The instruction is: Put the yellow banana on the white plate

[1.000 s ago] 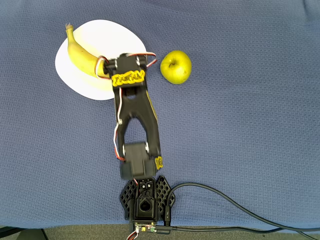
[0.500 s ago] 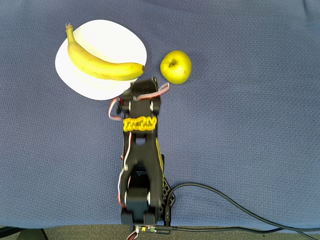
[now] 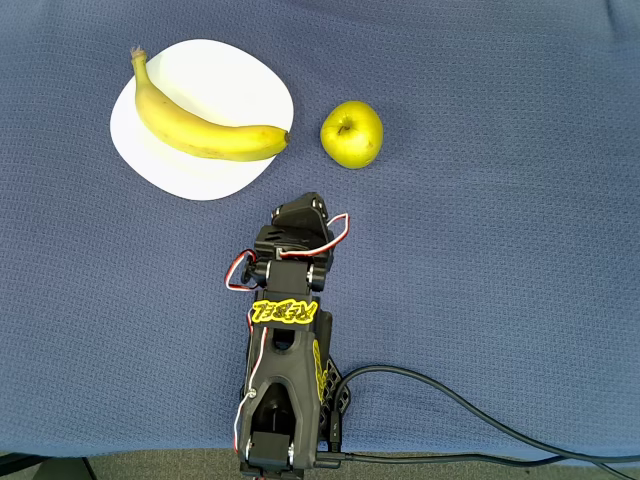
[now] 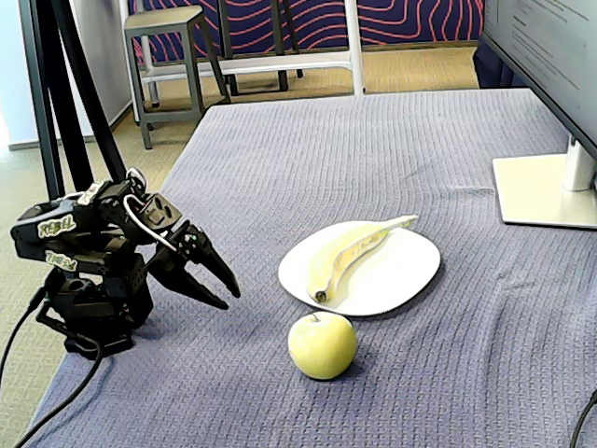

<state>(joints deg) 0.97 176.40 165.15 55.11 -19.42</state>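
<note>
The banana (image 3: 198, 121) lies across the white plate (image 3: 222, 71), task seemingly complete; the arm's fingers (image 4: 220, 283) hang spread and empty above the table (image 3: 480, 250), apart from the apple (image 3: 351, 133).

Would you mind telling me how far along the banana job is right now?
Done: the yellow banana lies on the white plate. In hand: nothing; the gripper is empty with jaws open, folded back near its base, apart from the plate. The apple sits on the cloth beside the plate. Nothing appears left.
</note>
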